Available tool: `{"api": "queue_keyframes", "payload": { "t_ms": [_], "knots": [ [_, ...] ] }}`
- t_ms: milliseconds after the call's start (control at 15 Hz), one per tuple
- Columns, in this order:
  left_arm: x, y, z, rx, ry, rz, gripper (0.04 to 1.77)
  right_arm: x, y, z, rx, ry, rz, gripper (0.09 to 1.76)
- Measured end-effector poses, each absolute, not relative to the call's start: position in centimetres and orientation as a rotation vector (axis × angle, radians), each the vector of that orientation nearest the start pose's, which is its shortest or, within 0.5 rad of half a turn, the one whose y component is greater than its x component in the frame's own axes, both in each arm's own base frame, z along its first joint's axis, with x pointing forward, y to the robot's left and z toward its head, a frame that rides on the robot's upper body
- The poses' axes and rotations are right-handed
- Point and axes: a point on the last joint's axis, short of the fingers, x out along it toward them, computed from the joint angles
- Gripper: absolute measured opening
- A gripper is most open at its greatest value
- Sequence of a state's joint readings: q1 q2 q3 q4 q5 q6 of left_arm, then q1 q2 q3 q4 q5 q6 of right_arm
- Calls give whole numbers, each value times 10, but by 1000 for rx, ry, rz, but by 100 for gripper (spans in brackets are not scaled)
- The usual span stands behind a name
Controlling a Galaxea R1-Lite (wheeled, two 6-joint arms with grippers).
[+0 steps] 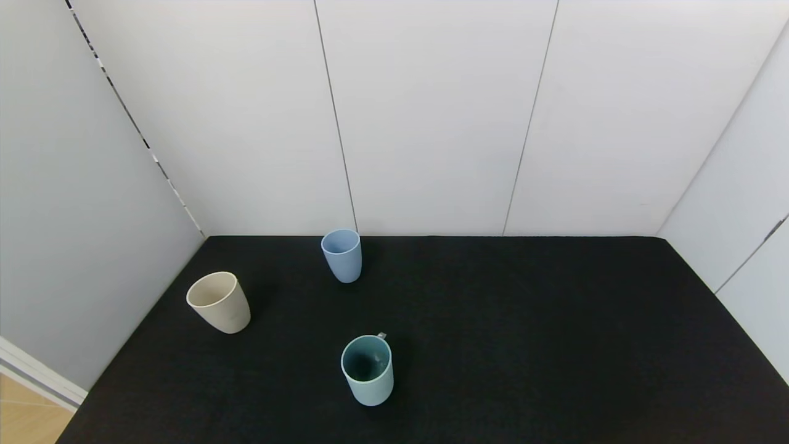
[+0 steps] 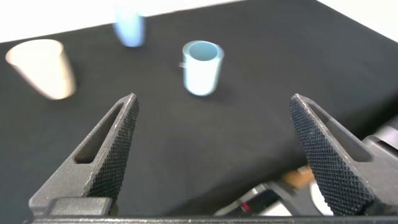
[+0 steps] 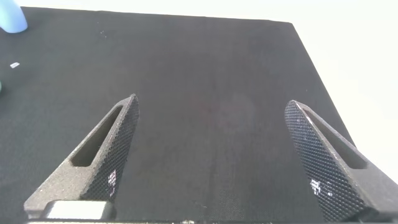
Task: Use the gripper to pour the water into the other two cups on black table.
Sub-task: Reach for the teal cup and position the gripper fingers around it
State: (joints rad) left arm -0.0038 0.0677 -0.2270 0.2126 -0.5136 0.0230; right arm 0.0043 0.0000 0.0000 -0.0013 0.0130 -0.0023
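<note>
On the black table (image 1: 524, 320) stand three cups. The cream-beige cup (image 1: 219, 302) is at the left, the light blue cup (image 1: 342, 254) at the back near the wall, and the teal-green cup with a dark inside (image 1: 368, 369) nearest the front. In the left wrist view the teal-green cup (image 2: 202, 66), the beige cup (image 2: 43, 67) and the blue cup (image 2: 129, 26) lie well ahead of my open, empty left gripper (image 2: 212, 138). My right gripper (image 3: 211, 152) is open and empty over bare table; the blue cup (image 3: 12, 17) shows far off. Neither arm shows in the head view.
White panel walls close the table at the back and both sides. The table's front edge, with floor and robot base below it (image 2: 292, 186), shows in the left wrist view. The table's right edge (image 3: 317, 68) shows in the right wrist view.
</note>
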Motion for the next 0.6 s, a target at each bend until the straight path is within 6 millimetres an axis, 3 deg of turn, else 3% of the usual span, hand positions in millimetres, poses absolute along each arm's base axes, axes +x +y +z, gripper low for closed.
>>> {"api": "queue_keyframes", "payload": {
  "t_ms": [333, 600],
  "knots": [
    [-10, -11, 139, 109, 208, -657, 172, -23, 0, 76, -3, -1, 17, 171],
    [30, -17, 149, 214, 310, -743, 172, -23, 0, 76, -3, -1, 17, 171]
  ]
}}
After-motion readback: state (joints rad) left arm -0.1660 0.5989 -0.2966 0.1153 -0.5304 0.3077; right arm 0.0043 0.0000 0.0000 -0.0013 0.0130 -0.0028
